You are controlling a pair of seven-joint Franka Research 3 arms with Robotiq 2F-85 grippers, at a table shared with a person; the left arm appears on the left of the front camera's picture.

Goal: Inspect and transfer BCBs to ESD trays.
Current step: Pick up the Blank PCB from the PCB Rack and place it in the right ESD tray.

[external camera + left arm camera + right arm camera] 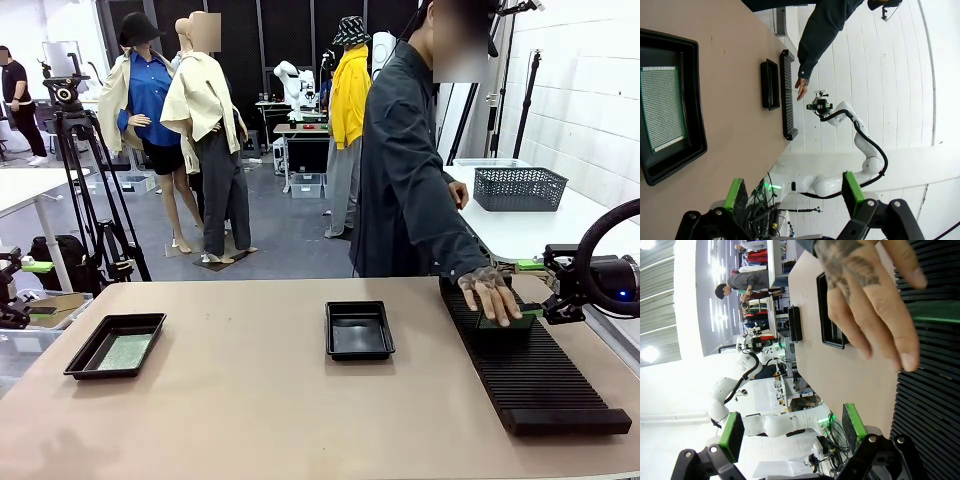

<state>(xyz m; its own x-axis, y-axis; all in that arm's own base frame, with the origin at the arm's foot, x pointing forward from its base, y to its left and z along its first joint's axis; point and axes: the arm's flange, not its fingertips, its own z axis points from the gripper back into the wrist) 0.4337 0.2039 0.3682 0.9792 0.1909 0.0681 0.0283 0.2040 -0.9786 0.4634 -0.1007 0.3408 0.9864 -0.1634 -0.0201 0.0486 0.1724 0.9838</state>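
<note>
One BCB [125, 352] lies flat in the left ESD tray [82, 362], seen close up in the left wrist view as a speckled green board [662, 107] inside the black tray [696, 131]. The middle ESD tray [359, 345] holds nothing. A second BCB [500, 322] stands in the black slotted rack [540, 385] under the person's hand [492, 293]. My right gripper [533, 289] stands open just right of that hand, and its own view shows the hand [870, 295] and the board's green edge [935, 319]. My left gripper [794, 189] is open and holds nothing, at the table's far left [25, 290].
The person stands at the far side, reaching over the rack [786, 95]. A grey basket [519, 188] sits on a white table behind. A camera tripod [75, 170] stands at the back left. Bare tabletop [250, 400] stretches between the trays and along the front.
</note>
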